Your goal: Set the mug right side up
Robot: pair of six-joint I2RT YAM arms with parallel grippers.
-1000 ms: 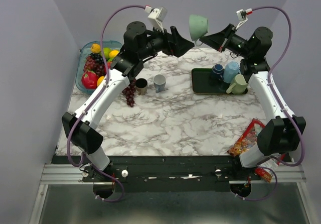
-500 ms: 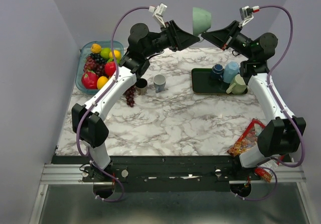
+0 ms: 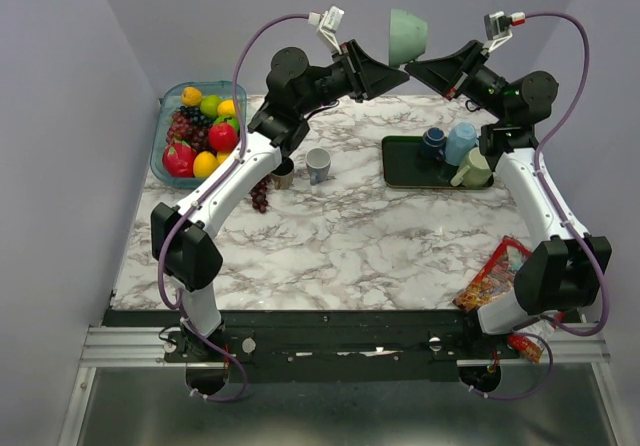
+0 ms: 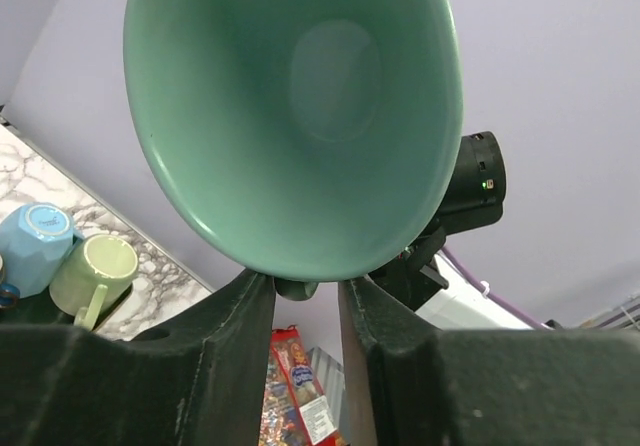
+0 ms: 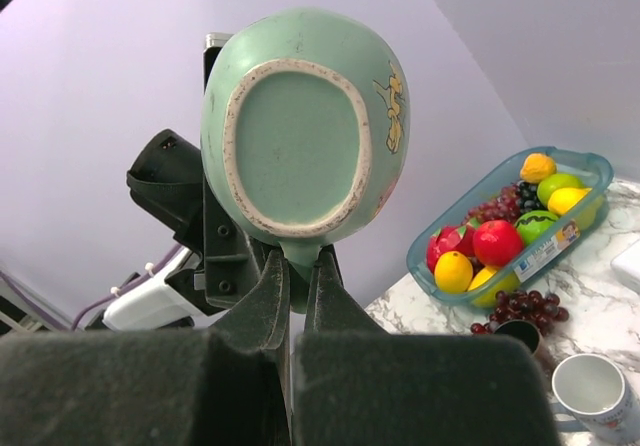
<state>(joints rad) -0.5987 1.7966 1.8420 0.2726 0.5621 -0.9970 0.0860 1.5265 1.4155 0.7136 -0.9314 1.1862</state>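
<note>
The pale green mug [image 3: 408,36] hangs high above the back of the table, lying on its side between both arms. My right gripper [image 5: 298,256] is shut on the mug's handle [image 5: 304,258], and the unglazed base [image 5: 296,146] faces its camera. In the top view my right gripper [image 3: 414,64] comes in from the right, just under the mug. My left gripper [image 4: 300,284] faces the mug's open mouth [image 4: 300,116]. Its jaws stand partly apart, tips at the lower rim on either side of the handle stub. My left gripper [image 3: 396,69] meets the mug from the left.
A blue tub of fruit [image 3: 163,136] sits at the back left, with grapes [image 3: 260,188] beside it. A patterned cup [image 3: 318,164] and a dark cup [image 3: 283,171] stand mid-table. A dark tray [image 3: 400,166] holds three mugs. A snack packet [image 3: 492,276] lies front right.
My right arm carried the mug a little up. My left gripper came in under the mug's mouth and narrowed its jaws from wide open.
</note>
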